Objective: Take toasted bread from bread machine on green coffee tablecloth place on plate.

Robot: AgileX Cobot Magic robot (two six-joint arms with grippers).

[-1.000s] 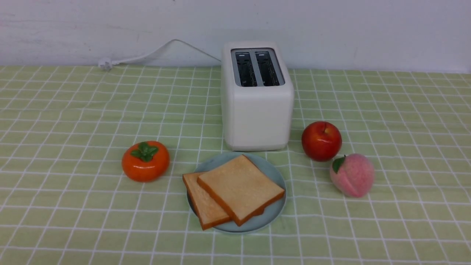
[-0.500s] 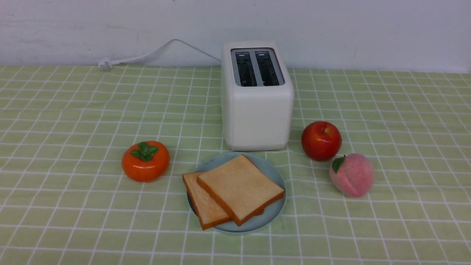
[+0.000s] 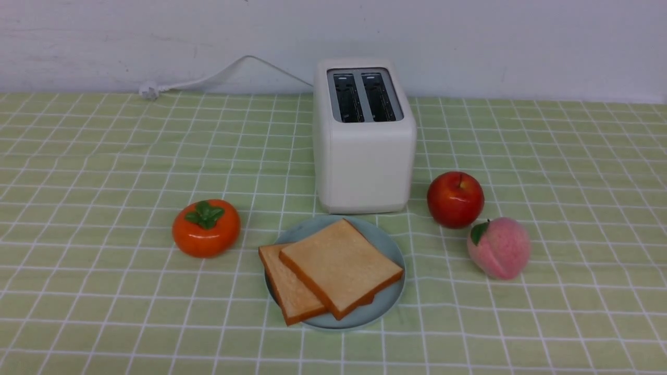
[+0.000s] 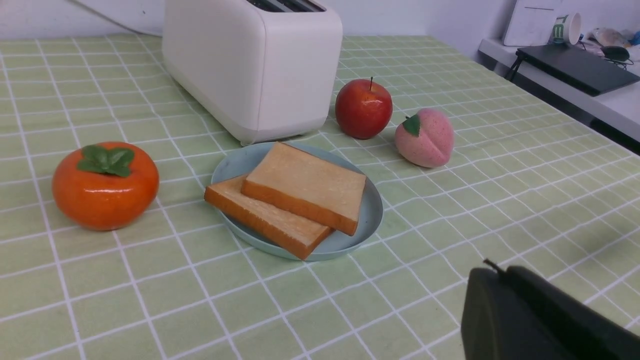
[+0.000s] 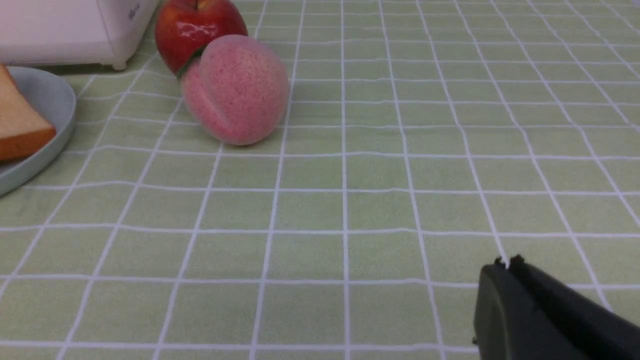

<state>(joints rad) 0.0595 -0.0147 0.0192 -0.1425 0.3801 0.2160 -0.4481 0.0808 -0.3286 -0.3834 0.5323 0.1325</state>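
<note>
Two slices of toasted bread (image 3: 341, 268) (image 4: 305, 185) lie overlapping on the pale blue-grey plate (image 3: 388, 299) (image 4: 235, 162), the upper slice resting partly on the lower slice (image 3: 292, 297). Right behind the plate stands the white bread machine (image 3: 365, 156) (image 4: 250, 75) with both slots empty, on the green coffee tablecloth (image 3: 104, 156). Neither arm shows in the front view. My left gripper (image 4: 497, 270) is shut and empty, high over the cloth in front of the plate. My right gripper (image 5: 507, 262) is shut and empty over bare cloth, well away from the plate's rim (image 5: 60, 125).
An orange persimmon (image 3: 206, 227) (image 4: 105, 185) sits left of the plate. A red apple (image 3: 455, 199) (image 5: 197, 30) and a pink peach (image 3: 498, 248) (image 5: 235, 90) sit to its right. The toaster's white cord (image 3: 208, 78) trails along the back wall. A side desk with a laptop (image 4: 575, 67) lies beyond the table.
</note>
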